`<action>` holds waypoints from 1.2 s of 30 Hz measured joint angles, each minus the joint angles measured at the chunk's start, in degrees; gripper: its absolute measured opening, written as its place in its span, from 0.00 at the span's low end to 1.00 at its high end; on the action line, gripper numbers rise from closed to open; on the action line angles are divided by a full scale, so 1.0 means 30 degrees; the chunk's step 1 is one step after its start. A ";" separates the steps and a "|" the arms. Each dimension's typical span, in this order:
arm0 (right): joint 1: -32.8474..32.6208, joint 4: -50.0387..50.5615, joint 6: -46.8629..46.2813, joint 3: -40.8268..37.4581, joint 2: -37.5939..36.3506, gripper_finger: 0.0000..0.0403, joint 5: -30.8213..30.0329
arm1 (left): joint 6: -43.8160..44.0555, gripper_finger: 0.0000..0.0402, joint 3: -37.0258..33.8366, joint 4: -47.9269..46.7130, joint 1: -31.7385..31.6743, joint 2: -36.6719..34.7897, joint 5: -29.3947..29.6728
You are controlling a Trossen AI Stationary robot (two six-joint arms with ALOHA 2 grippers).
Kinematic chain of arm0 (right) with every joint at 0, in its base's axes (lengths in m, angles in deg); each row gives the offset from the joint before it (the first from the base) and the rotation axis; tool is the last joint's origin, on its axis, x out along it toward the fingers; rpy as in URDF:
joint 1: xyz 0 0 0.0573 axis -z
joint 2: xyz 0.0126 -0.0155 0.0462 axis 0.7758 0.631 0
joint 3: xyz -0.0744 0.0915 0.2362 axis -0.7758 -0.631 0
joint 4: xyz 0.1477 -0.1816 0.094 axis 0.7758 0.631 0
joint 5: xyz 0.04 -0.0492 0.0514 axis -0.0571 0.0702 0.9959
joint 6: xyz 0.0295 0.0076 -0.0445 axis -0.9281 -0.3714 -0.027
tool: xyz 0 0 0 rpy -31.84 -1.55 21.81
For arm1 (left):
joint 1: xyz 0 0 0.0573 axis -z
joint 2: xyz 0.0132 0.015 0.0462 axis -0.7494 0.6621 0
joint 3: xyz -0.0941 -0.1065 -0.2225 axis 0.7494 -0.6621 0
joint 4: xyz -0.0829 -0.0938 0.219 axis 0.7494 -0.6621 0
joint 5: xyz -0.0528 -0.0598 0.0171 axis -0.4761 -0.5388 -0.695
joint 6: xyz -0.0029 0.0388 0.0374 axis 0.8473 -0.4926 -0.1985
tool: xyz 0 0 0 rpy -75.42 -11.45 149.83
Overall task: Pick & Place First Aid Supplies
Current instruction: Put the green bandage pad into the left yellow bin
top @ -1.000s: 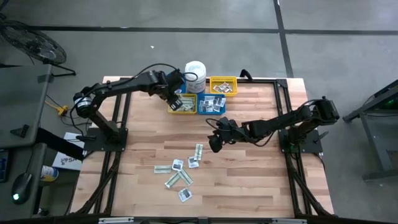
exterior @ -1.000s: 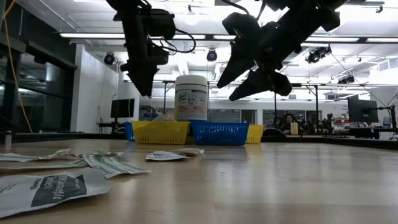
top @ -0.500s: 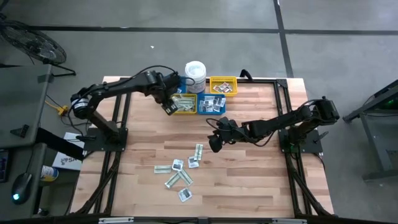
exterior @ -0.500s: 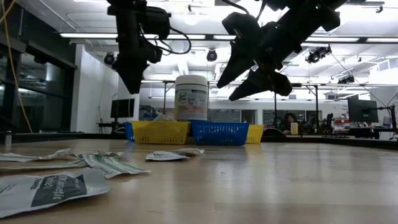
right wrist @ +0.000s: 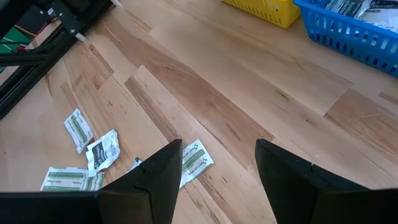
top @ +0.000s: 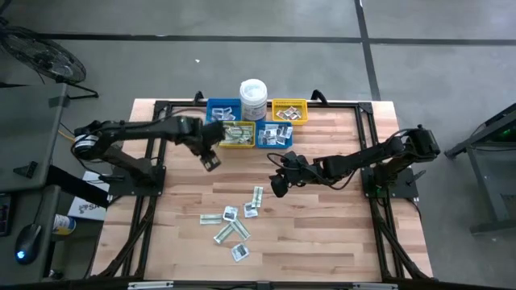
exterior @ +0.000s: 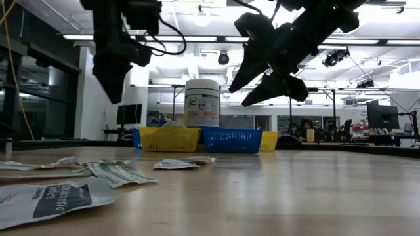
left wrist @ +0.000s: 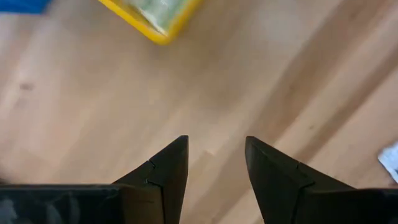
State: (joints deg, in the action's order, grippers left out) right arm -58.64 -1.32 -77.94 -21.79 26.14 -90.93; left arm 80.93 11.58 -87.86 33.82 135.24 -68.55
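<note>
High view, my left gripper (top: 210,162): open and empty, over bare table (top: 339,225) just in front of the yellow bin (top: 235,135).
High view, my right gripper (top: 277,186): open, empty, hovering mid-table beside the scattered first aid supplies (top: 234,223).
High view, key relation: the nearest green-and-white strip (top: 257,196) lies just beside my right gripper, on its left-arm side and slightly nearer the table's front edge; my left gripper is well apart from the pile, so I judge the right arm is the closer one.
High view, strip axis: its long axis runs roughly front-to-back across the table, a little tilted.
Low view, packets: a white packet with dark print (exterior: 56,198) lies flat in the foreground, more strips behind it, bins (exterior: 231,139) and the white tub (exterior: 202,103) far back; both grippers hang above the table.
Left wrist view: my fingers (left wrist: 168,171) stand apart with nothing between them; bare wood below, a yellow bin corner (left wrist: 155,17) beyond.
Right wrist view: my fingers (right wrist: 163,175) are parted and empty; the strip (right wrist: 196,161) sits just beyond the gap, long axis slanting across it.
Right wrist view, others: a white square packet (right wrist: 104,150) and another strip (right wrist: 78,128) lie farther off.
</note>
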 joint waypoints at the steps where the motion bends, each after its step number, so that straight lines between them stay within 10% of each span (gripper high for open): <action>1: 0.0000 0.0000 0.0007 0.0000 0.0000 0.49 0.0007 | 0.0352 0.40 -0.0486 0.0345 0.0461 -0.0237 -0.0101; 19: -0.0430 -0.0029 -0.0747 0.0007 0.0004 0.49 0.1336 | 0.6100 0.40 -0.5440 0.8304 0.7018 -0.1280 -0.1620; 36: -0.0300 -0.4897 0.6506 0.0026 0.4425 0.49 0.2793 | 0.6523 0.40 -0.5596 0.8881 0.7673 -0.1280 -0.0638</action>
State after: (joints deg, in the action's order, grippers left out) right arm -59.54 -16.01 -58.42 -21.72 39.42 -82.55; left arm 100.50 -5.21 -61.22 56.84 131.40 -70.47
